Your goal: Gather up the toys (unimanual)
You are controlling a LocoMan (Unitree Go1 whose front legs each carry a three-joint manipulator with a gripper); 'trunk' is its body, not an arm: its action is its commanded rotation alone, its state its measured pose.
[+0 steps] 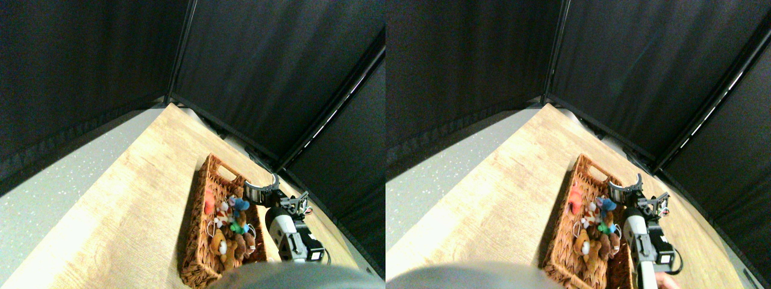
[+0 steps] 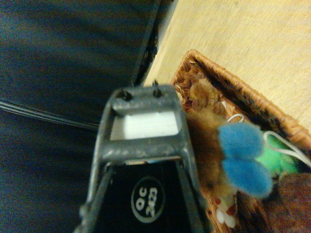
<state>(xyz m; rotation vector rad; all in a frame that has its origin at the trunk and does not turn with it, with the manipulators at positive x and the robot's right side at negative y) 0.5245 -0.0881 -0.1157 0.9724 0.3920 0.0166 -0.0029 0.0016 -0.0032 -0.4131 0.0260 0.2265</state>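
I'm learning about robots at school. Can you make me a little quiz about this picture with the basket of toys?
1. True or false: the toys are lying inside the wicker basket.
2. What colour is the fluffy toy closest to the end effector in the wrist view? A) yellow B) blue C) purple
3. Fill in: the basket stands on a ______ table.

Key:
1. True. They are piled together in the basket.
2. B. It is blue, with a green toy just beyond it.
3. Wooden, light in colour.
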